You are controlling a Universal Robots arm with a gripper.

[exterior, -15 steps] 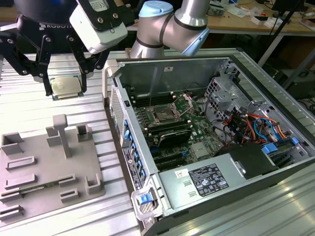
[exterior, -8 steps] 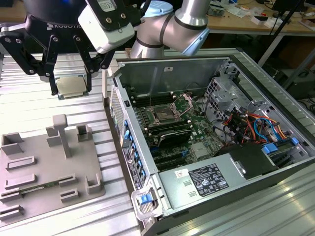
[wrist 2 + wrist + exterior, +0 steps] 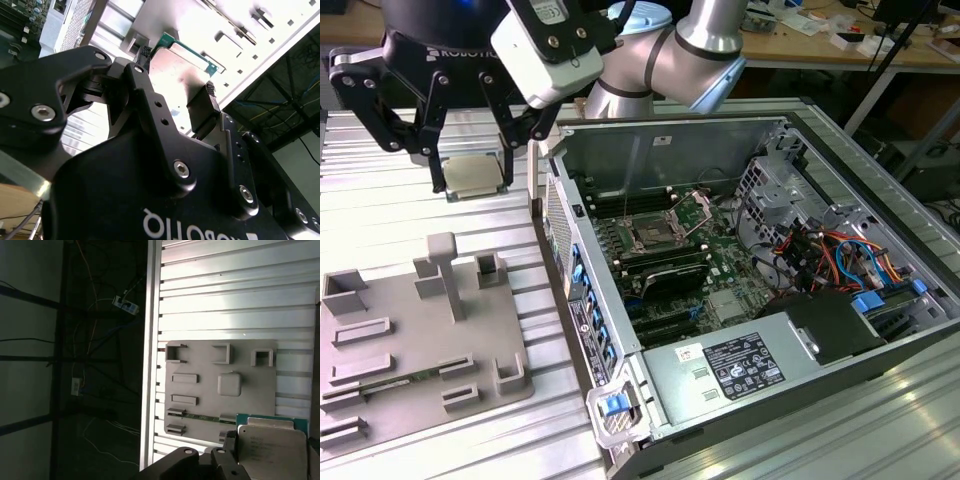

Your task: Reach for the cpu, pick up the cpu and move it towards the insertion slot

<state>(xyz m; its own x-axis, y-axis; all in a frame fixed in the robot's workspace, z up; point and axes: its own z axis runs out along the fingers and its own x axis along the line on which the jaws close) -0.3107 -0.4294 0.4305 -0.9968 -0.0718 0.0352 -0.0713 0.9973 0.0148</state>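
The cpu (image 3: 473, 176) is held clamped between the fingers of the end effector (image 3: 472, 178), lifted clear of the ribbed tabletop (image 3: 380, 215). The insertion slot (image 3: 653, 236) lies well apart, inside the open computer case (image 3: 620, 140).

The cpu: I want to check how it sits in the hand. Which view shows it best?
The exterior view: the cpu hangs flat between the hand's fingers, above the ribbed table, apart from the insertion slot. The first wrist view shows its silvery top plate close up; the second wrist view shows a green-rimmed edge between finger pads.
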